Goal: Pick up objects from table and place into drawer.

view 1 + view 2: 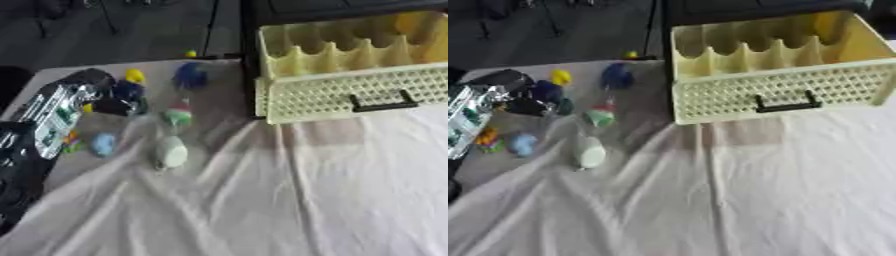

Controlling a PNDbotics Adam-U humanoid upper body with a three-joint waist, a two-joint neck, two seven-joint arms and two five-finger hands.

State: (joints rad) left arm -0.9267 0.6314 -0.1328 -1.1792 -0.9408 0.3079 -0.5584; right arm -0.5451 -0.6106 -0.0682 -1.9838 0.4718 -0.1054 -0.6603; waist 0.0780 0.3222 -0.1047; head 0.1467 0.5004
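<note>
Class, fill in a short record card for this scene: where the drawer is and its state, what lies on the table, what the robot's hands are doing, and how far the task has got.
drawer: pale yellow drawer, pulled open at upper right, black handle, no object visible inside
surface: table under a wrinkled white cloth
objects: small toys clustered at left, among them a white oval object, a green and red toy, a light blue toy, a yellow toy and a dark blue toy
left hand: left hand over the toys; fingers unclear
right hand: not in view
progress: nothing visibly placed yet

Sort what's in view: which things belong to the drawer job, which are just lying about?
Job: cream drawer, open; small objects on the table: white, green-red, blue, yellow, light blue; left hand.
Lying about: white cloth, dark floor.
</note>
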